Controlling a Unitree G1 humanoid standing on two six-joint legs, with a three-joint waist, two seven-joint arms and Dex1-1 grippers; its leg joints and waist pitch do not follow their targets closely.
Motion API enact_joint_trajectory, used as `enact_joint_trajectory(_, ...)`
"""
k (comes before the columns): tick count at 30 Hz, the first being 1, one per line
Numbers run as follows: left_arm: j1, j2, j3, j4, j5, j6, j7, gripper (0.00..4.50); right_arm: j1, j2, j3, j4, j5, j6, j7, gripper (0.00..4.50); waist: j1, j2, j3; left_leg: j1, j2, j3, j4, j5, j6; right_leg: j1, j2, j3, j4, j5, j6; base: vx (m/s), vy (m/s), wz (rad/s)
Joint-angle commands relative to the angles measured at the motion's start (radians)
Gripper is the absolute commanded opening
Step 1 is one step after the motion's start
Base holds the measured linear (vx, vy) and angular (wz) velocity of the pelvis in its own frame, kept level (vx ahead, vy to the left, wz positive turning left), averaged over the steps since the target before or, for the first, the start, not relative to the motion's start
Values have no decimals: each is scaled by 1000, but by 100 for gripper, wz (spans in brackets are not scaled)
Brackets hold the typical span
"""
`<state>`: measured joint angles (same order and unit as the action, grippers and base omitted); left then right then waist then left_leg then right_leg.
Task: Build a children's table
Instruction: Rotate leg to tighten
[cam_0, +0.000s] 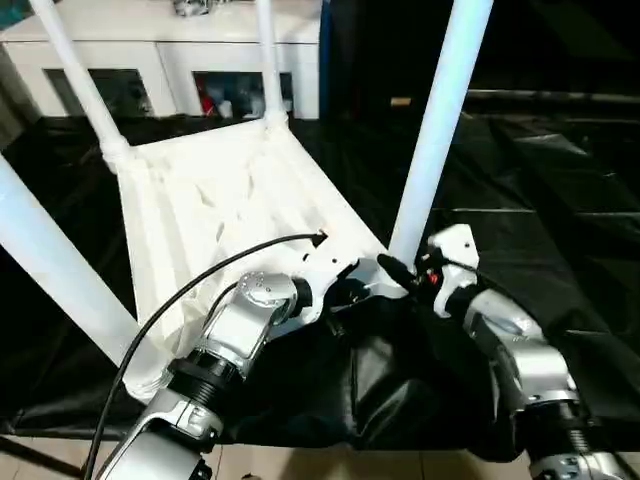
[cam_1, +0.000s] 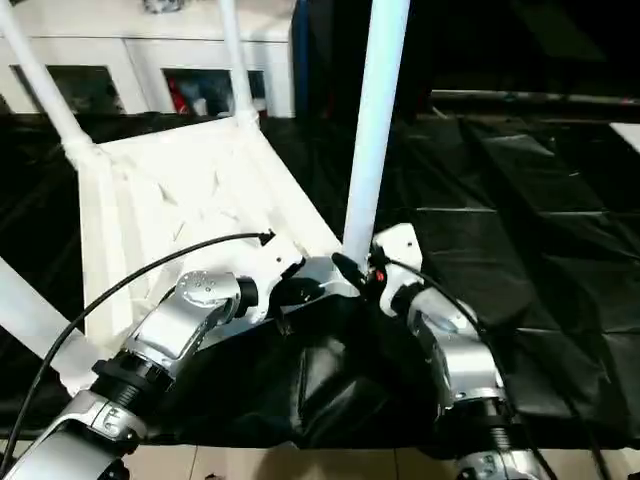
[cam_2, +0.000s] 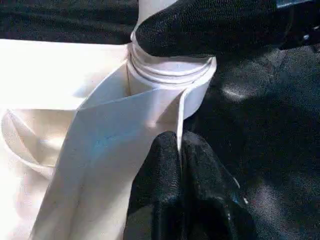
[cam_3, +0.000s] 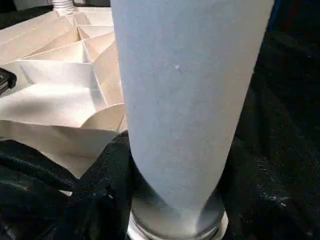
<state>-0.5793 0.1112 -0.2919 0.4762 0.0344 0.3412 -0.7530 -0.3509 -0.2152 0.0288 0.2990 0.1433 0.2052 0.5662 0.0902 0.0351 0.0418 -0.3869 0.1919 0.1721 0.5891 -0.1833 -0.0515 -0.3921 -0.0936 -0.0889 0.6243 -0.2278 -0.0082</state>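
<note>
Two silver forearms reach forward and converge: the left gripper (cam_0: 345, 292), black fingers (cam_2: 170, 190) pinched shut on a thin white plastic edge, meets the right gripper (cam_0: 400, 272), its jaws clasping a white tube's base.

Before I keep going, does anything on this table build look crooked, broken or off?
Nothing broken. The tabletop lies underside up with four legs standing in its corners. At the near-right leg, thread rings still show above the socket, so it may not be fully seated.

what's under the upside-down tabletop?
The tabletop lies ribs-up on a black cloth covering the work table. Its top face is hidden beneath it. The left gripper pinches its edge near the leg that the right gripper holds.
</note>
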Motion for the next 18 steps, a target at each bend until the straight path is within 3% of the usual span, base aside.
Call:
enact_joint_trajectory(1, -27, 6, 68, 6, -5, -28, 92, 0, 6, 30, 87, -136, 56, 30, 57, 199, -4, -19, -59, 13, 39, -8, -61, -72, 96, 54, -55, 54, -73, 10, -215, 0, 0, 0)
enact_joint_trajectory(2, -23, 6, 69, 3, -5, -27, 93, 0, 19, 28, 82, -183, 53, 82, 44, 199, -3, -11, -59, 14, 39, -9, -61, -63, 93, 53, -55, 55, -71, 25, -214, 0, 0, 0)
enact_joint_trajectory(7, 2, -5, 68, -13, -19, -40, 85, 0, 42, 3, 75, -275, 39, 201, 20, 198, -1, -16, -62, 12, 37, -7, -56, -30, 99, 57, -57, 56, -66, 78, -212, 0, 0, 0)
enact_joint_trajectory(11, 17, -3, 70, -22, -23, -37, 86, 0, 54, -10, 92, -299, 42, 216, 39, 198, -5, -16, -61, 12, 37, -6, -56, -51, 90, 57, -56, 56, -70, 28, -201, 0, 0, 0)
enact_joint_trajectory(12, 25, 2, 75, -27, -25, -41, 89, 0, 59, -11, 101, -303, 47, 212, 52, 198, -7, -24, -60, 11, 36, -4, -57, -52, 89, 56, -55, 56, -72, 21, -198, 0, 0, 0)
enact_joint_trajectory(13, 33, 15, 78, -33, -30, -52, 75, 0, 63, -15, 112, -308, 58, 209, 77, 198, -6, -21, -60, 11, 36, -5, -56, -51, 88, 57, -56, 56, -70, 16, -198, 0, 0, 0)
enact_joint_trajectory(14, 39, 25, 81, -40, -35, -60, 64, 0, 65, -18, 114, -307, 76, 207, 104, 198, -7, -25, -59, 9, 35, -5, -57, -51, 89, 57, -57, 56, -70, 3, -194, 0, 0, 0)
enact_joint_trajectory(15, 40, 26, 82, -40, -35, -61, 62, 0, 65, -17, 115, -307, 77, 207, 105, 232, -8, -25, -60, 9, 35, -4, -56, -50, 91, 57, -57, 57, -70, 2, -191, 0, 0, 0)
enact_joint_trajectory(16, 46, 53, 83, -43, -45, -80, 21, 0, 63, -8, 111, -292, 101, 211, 136, 232, -8, -31, -60, 9, 34, -4, -55, -47, 95, 57, -57, 57, -70, 4, -190, 0, 0, 0)
enact_joint_trajectory(18, 47, 70, 82, -38, -44, -96, 2, 0, 61, -6, 114, -284, 105, 216, 158, 269, -6, -25, -61, 7, 33, -4, -53, -36, 103, 56, -56, 57, -67, 18, -190, 0, 0, 0)
